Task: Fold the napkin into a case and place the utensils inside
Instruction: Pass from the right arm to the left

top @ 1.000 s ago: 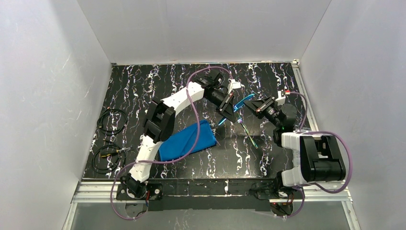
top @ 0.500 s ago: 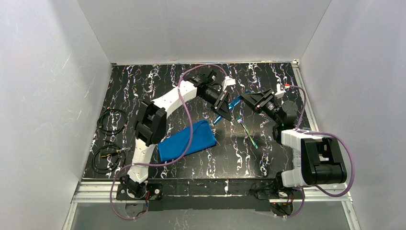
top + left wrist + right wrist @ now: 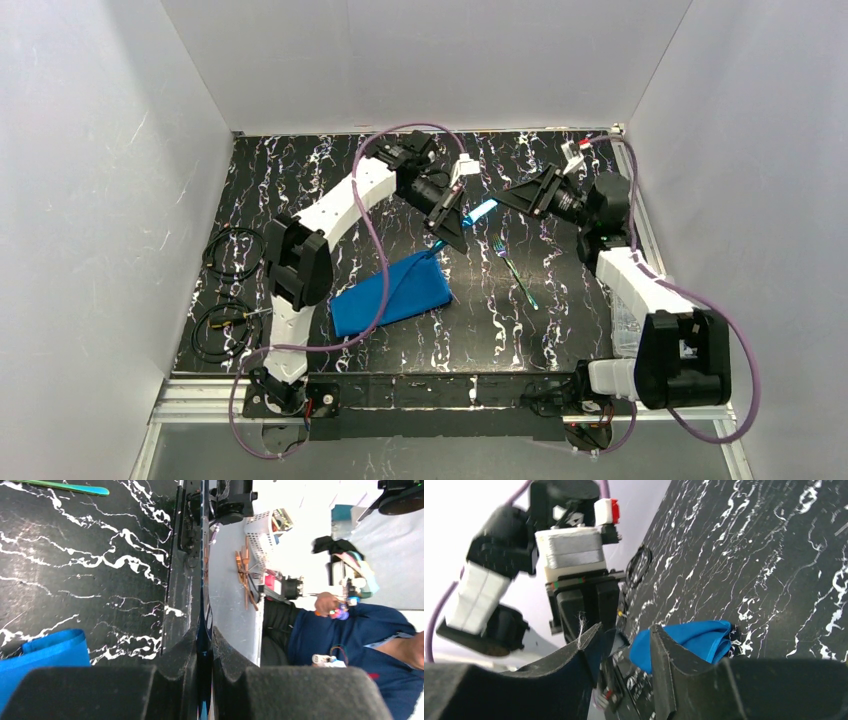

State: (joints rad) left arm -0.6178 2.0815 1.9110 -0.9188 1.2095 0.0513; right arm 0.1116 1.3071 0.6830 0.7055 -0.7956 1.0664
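- The coils [image 3: 234, 252] of cable are lying at the left edge of the table [image 3: 300, 170], well apart from both sets of fingers and getting in nobody's way.
- The case [image 3: 392, 293] is lying flat on the table, below and to the left of the left fingers. Its far corner is pointing up at them and sitting just beside the lower tip of the held utensil. I cannot tell which edge is its mouth.
- The left fingers [image 3: 450, 228] are clenching a utensil [image 3: 482, 211] near its middle. Its long axis is running on a diagonal, with the lower tip toward the case and the upper end toward the right fingers. In the left wrist view it is showing only as a thin dark-blue edge pinched between them.
- The coming move is turning on that line, as I judge it. The utensil is already aiming at the case, and the left arm is much the nearer, so sliding it in along its own axis is looking like the natural step.
- The fork [image 3: 517, 272] is lying loose on the table, below the right fingers and to the right of the case, clear of that line. The right arm is the nearer one to it.
- The right fingers [image 3: 502, 199] are standing apart and grasping nothing, their tips just beside the utensil's upper end. They are the one thing crowding it.
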